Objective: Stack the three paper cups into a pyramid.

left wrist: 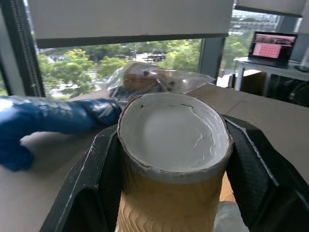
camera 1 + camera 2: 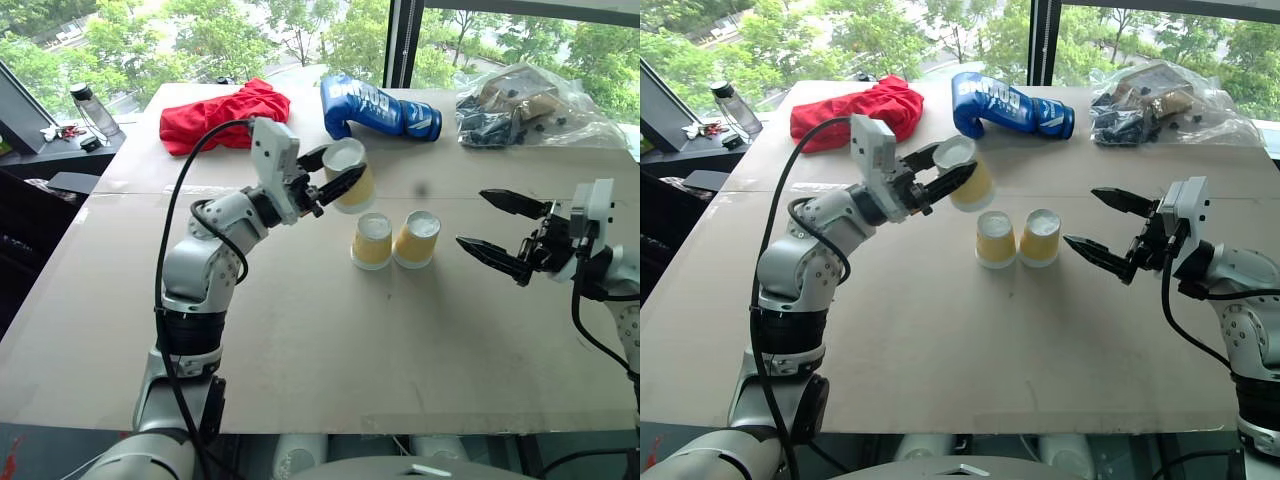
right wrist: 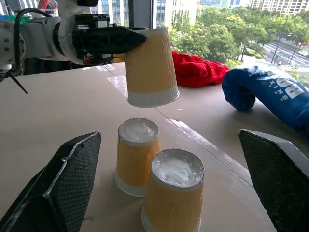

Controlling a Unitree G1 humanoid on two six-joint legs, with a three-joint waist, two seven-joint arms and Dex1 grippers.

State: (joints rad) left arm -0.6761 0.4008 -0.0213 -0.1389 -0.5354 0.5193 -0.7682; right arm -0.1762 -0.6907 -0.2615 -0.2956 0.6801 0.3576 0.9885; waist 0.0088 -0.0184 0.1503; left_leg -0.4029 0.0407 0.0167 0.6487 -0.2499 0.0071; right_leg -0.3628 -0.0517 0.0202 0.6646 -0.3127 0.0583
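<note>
Left gripper [image 2: 335,178] is clamped on the third paper cup [image 2: 350,176], upside down and tilted, in the air just behind and left of the two base cups [image 2: 395,240]. Those two stand inverted and touching on the cardboard-covered table [image 2: 300,340]. Right gripper [image 2: 497,232], jaws wide and empty, hangs beside the base pair, on the far side from the held cup. Blue boxing glove [image 2: 378,108] lies well behind the pair. Risks: the tilt could land one rim edge first and tip a base cup; an off-centre release would let the cup slide off the seam.

room: brown table [image 2: 300,380] | windows [image 2: 300,30], green trees outside | daylight
</note>
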